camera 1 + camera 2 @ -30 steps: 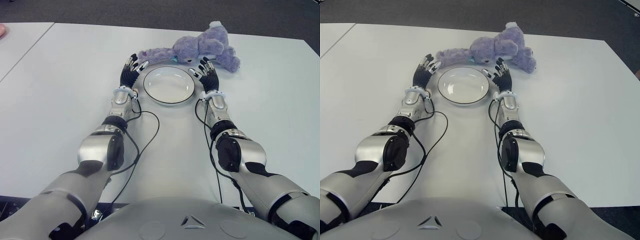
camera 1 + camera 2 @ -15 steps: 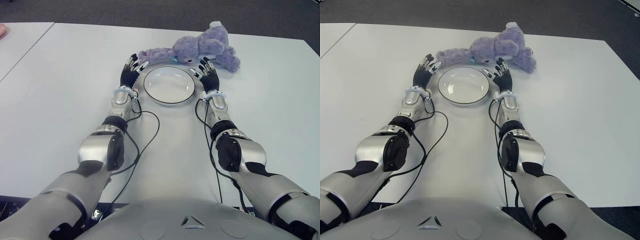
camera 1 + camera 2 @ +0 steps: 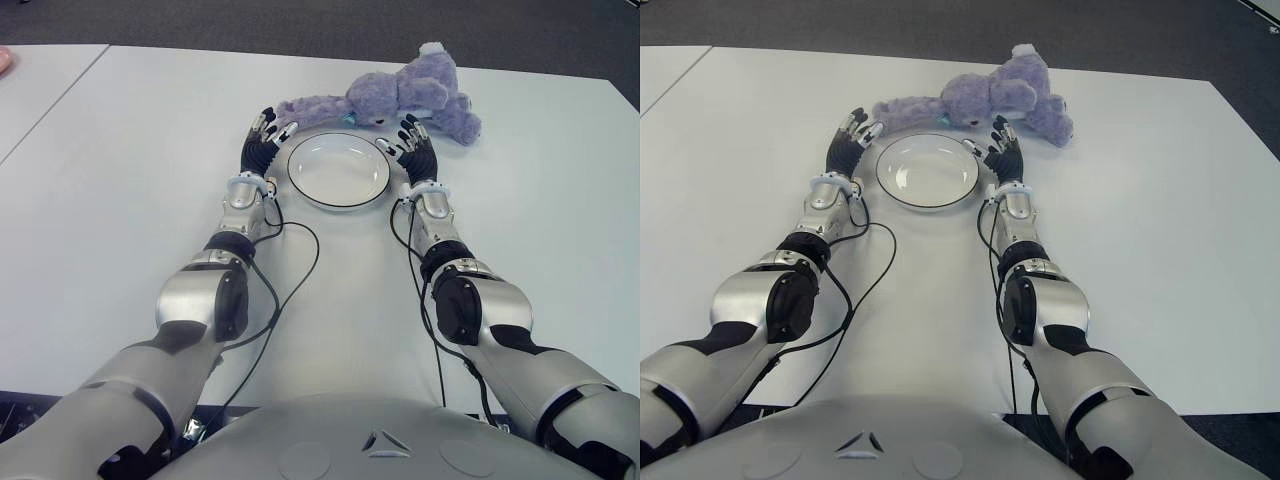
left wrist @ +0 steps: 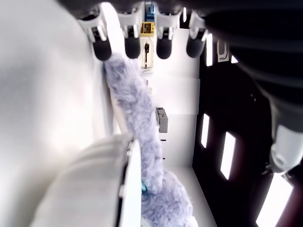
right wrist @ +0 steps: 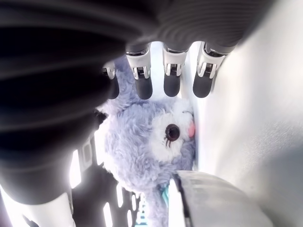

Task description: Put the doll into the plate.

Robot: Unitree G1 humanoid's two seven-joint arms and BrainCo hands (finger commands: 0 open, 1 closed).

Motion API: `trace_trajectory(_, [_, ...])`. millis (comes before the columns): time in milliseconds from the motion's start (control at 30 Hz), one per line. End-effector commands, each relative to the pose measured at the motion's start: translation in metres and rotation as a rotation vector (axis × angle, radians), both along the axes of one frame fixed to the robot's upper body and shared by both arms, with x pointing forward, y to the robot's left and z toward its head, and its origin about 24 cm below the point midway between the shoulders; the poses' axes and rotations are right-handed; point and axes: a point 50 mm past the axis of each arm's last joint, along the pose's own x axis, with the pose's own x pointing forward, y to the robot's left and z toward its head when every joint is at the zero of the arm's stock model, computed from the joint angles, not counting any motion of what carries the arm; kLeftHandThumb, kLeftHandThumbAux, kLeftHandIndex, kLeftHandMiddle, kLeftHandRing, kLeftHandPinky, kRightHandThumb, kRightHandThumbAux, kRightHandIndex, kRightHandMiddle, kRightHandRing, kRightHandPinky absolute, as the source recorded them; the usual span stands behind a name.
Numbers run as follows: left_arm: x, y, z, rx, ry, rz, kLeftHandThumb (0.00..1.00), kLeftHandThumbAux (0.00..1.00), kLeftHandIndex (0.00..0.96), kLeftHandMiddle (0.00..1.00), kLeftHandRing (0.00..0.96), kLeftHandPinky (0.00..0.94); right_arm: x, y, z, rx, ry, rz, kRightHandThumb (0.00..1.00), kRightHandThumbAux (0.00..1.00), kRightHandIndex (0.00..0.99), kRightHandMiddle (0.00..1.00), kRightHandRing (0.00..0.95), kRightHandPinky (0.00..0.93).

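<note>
Purple doll [image 3: 400,95] lies crosswise just beyond the plate [image 3: 338,170]; left robot hand [image 3: 262,140] and right robot hand [image 3: 412,145] flank the plate, fingers spread, empty.

From the left wrist camera I see the left hand [image 4: 142,45] with four dark fingertips [image 4: 131,46] extended in a row, spread and holding nothing. Just past them a long lilac plush limb of the doll [image 4: 137,118] runs along the white table [image 4: 52,104] — it widens into a fluffier mass farther on. The white plate's rim [image 4: 124,170] sits right beside the plush; whether they touch, I can't tell.
</note>
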Motion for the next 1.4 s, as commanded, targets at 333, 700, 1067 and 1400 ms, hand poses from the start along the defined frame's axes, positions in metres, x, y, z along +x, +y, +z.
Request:
trace_trajectory(333, [-0.074,-0.002,-0.100,-0.036,0.475,0.005,0.000,0.555,0.000,0.000,0.000,0.000,-0.056,-0.010,-0.084,-0.106,0.343,-0.061,0.015,0.715,0.044,0.029,0.015,0.027])
trace_trajectory(700, [-0.076,-0.001,-0.101,-0.027,0.470,-0.004,0.000,0.530,0.000,0.000,0.000,0.000,-0.036,-0.007,-0.055,-0.181,0.183,-0.043,0.049,0.684,0.049,0.044,0.030,0.041])
trace_trajectory(1067, [-0.076,-0.001,-0.101,-0.022,0.467,-0.005,0.000,0.539,0.000,0.000,0.000,0.000,-0.023,-0.015,-0.029,-0.298,0.023,-0.045,0.073,0.645,0.059,0.067,0.054,0.054])
trace_trajectory(1400, [-0.076,-0.002,-0.100,-0.007,0.453,-0.015,0.000,0.515,0.000,0.000,0.000,0.000,-0.009,-0.025,-0.008,-0.330,-0.023,-0.052,0.071,0.618,0.068,0.081,0.052,0.032])
